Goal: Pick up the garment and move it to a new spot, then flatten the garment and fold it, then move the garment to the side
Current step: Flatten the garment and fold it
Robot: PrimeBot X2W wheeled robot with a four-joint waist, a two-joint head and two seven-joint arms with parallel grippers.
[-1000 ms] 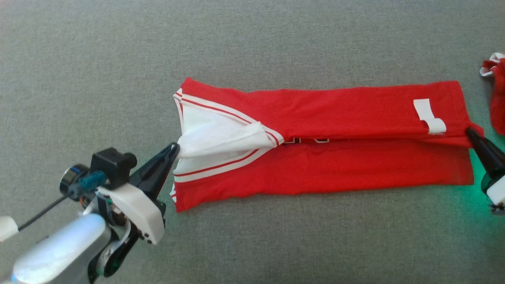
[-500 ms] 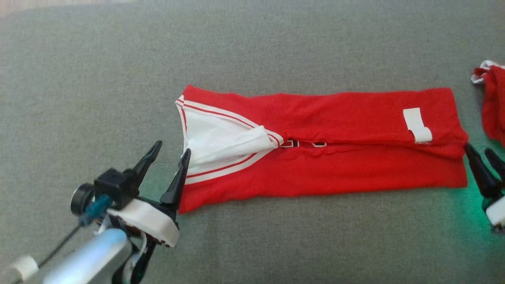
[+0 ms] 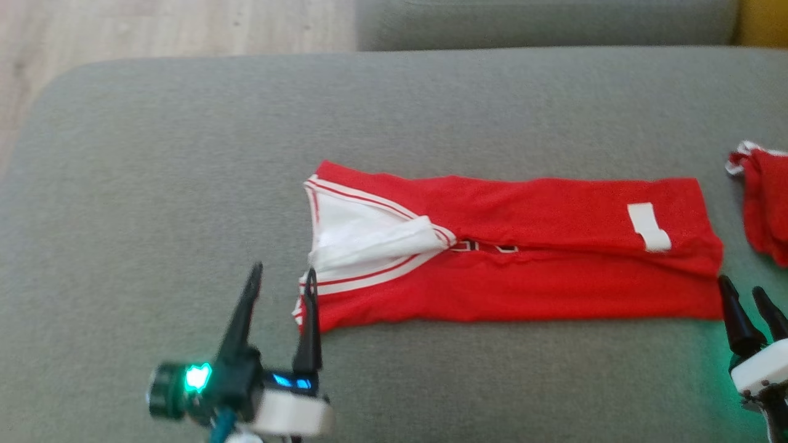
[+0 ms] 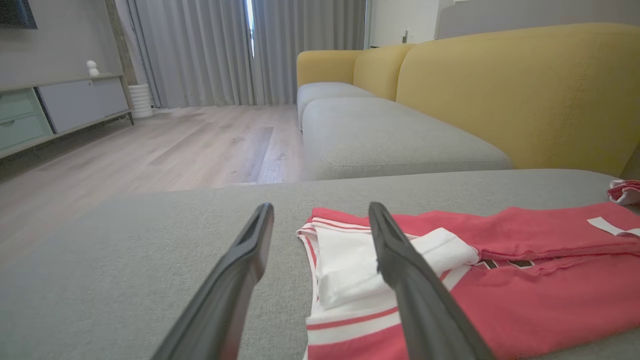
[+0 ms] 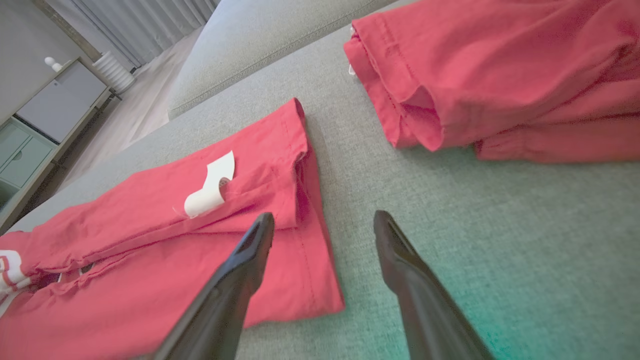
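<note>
- The left end effector (image 3: 284, 269) stood with its two fingers spread wide and held nothing. Its right finger (image 4: 400, 260) showed over the white-trimmed left end of the garment (image 3: 523, 246); whether it touched the cloth could not be told.
- The right end effector (image 3: 740, 284) was also spread and empty, just beside the garment's near right corner. In its wrist view the left finger (image 5: 245, 270) lay over the red hem.
- Both wrists sat at the near edge, fingers pointing far; the left one showed a green light.
- The garment, red with white and red striped trim, lay folded lengthwise into a long band on the grey cushion (image 3: 154, 154), running left to right, with a white label (image 3: 647, 226) near its right end.
- A second red garment (image 3: 766, 209) lay apart on the right.
- A yellow sofa (image 4: 500, 90) and a wooden floor (image 3: 154, 27) lay beyond.
</note>
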